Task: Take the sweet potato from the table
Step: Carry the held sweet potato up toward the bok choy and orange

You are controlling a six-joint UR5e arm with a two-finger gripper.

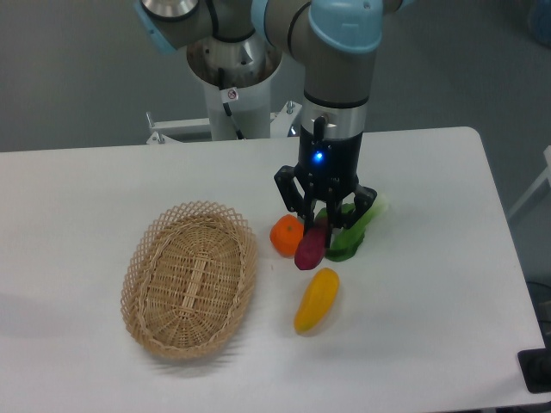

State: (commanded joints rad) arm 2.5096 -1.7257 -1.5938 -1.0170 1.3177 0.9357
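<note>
The sweet potato [309, 249] is a small dark magenta tuber, held tilted, seen against the white table [430, 284] between the round orange fruit [287, 236] and a green leafy vegetable [353, 231]. My gripper [322, 227] comes down at a slant onto its upper end. The fingers converge on that end and look shut on it. The tuber's lower end may be at the tabletop or above it; I cannot tell which. Its top is hidden between the fingers.
A yellow-orange elongated vegetable [316, 300] lies just in front of the sweet potato. An oval wicker basket [190, 280] stands to the left. The robot's base [232, 86] is behind the table's far edge.
</note>
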